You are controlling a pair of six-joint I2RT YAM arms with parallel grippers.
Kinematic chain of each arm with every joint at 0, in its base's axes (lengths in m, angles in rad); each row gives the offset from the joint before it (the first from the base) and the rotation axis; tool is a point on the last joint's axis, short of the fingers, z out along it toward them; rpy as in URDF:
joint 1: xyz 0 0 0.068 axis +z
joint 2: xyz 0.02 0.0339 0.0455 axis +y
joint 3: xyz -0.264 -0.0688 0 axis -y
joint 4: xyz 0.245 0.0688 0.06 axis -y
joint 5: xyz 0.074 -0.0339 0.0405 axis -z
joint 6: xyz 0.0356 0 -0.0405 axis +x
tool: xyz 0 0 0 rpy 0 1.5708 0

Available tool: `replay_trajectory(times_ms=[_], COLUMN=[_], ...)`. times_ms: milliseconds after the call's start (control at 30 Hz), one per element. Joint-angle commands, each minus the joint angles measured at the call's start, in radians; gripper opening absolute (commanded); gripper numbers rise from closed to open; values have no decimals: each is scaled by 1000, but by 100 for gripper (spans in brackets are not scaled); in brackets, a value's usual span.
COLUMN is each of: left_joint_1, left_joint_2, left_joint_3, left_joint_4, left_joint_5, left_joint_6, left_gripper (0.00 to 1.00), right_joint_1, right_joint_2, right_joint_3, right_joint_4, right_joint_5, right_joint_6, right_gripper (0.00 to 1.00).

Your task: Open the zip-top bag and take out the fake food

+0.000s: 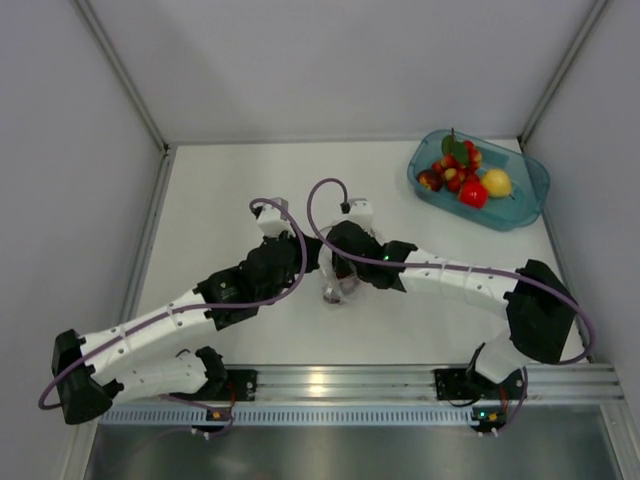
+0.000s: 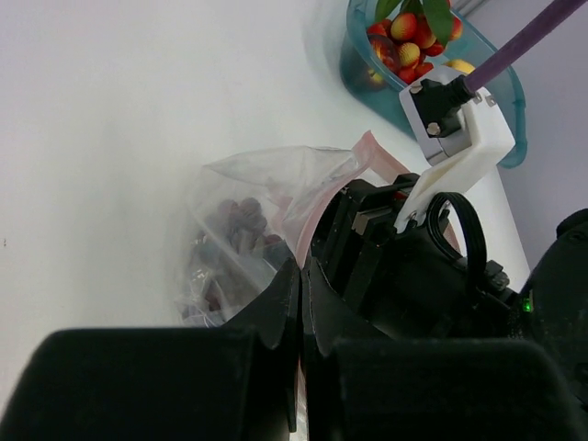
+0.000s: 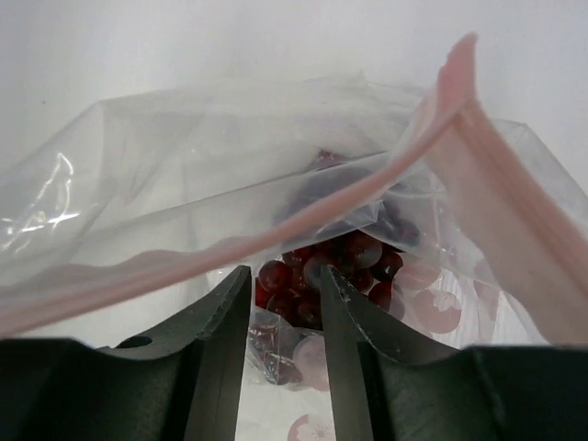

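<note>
The zip-top bag (image 1: 341,287) is seen at the middle of the table (image 1: 220,190), partly hidden where the left arm (image 1: 250,275) and right arm (image 1: 440,272) are brought together above it. Fake food (image 1: 470,180) is heaped in a teal tub (image 1: 525,195) at the far right corner.

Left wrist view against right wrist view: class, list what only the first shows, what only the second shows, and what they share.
Only the left wrist view: the teal tub holding red berries, and the left gripper, its jaws shut on the pink edge of the zip-top bag. Only the right wrist view: the tips of the right gripper's jaws, apart, at the bag's open mouth. Both: the right gripper, the clear bag and the dark grape bunch inside it.
</note>
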Motion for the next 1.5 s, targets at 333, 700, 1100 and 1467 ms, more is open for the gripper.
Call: replay_trajectory(times_ms=[333,700,1100,1467], left_joint_1=[-2,-2,-2,-1], left_joint_2=[-20,-39,-27,-19], left_joint_3=[39,43,45,39], left_joint_4=[10,-10,-16,-19], left_joint_5=[18,11,1,-33], left_joint_6=[16,29,38,38], left_gripper=[0,0,0,0], right_joint_1=[-30,-91,-99,-85], right_joint_2=[180,311,288,112], right_joint_3=[58,56,24,-88], right_joint_4=[-22,70,145,260], right_joint_5=[83,33,74,39], right_joint_6=[-7,-44,-131,-190], right_gripper=[52,58,3,0])
